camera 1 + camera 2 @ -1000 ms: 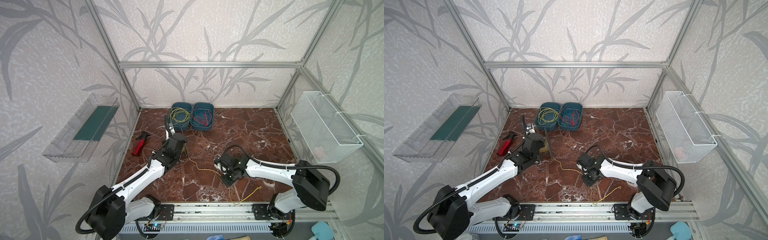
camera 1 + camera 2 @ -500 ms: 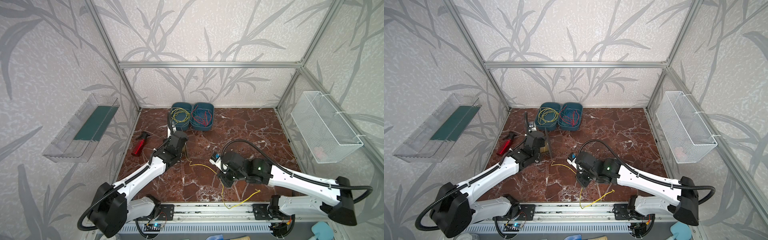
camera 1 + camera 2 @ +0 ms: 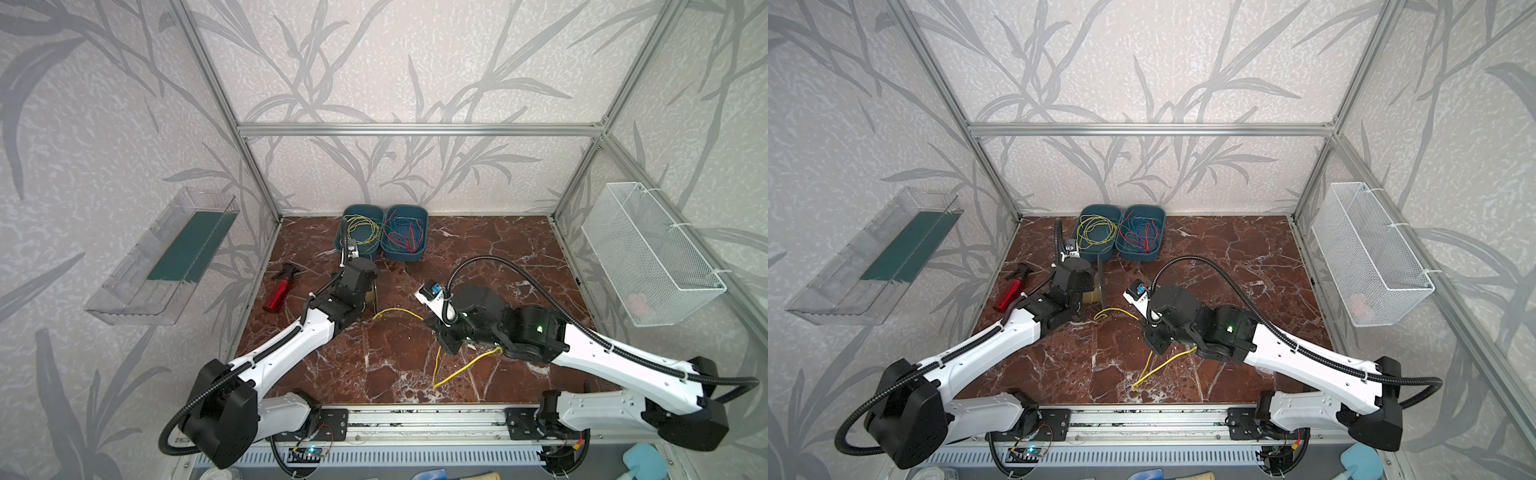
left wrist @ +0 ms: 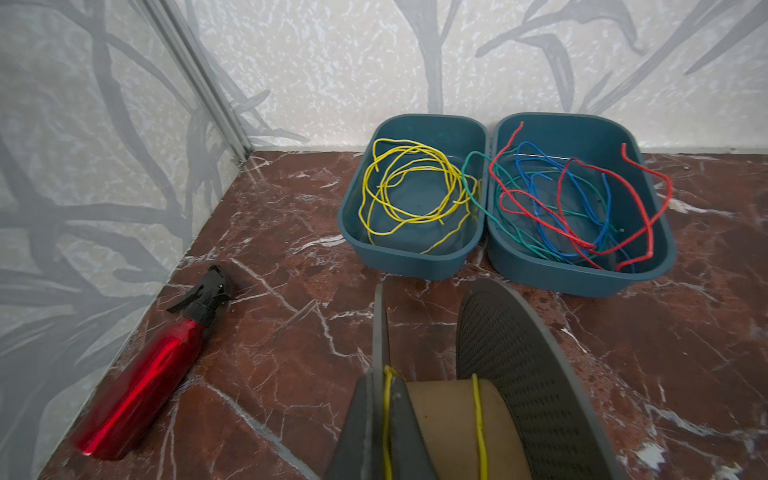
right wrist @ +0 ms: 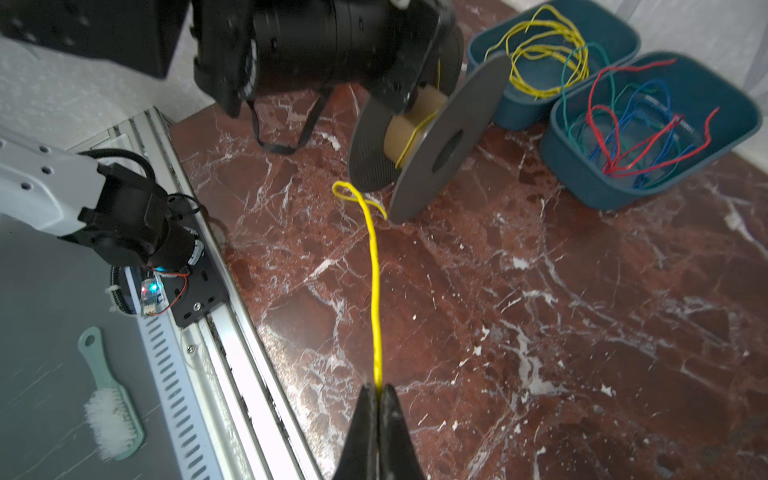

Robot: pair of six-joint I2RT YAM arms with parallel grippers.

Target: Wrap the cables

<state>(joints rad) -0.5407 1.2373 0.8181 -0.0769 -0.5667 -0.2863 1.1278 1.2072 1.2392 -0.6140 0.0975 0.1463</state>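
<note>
One yellow cable [image 5: 375,291] runs from the right fingers [image 5: 365,419], which are pinched tight on it, over the marble surface [image 5: 540,332] to a small loop beside the spool [image 5: 449,137], where a turn circles the tan core. The left fingers [image 4: 353,428] are clamped on one spool flange. More yellow cables [image 4: 411,187] lie coiled in a teal bin [image 4: 415,266] by the back wall.

No legible txt, no labels, brands, nos. or signs readable in any view
</note>
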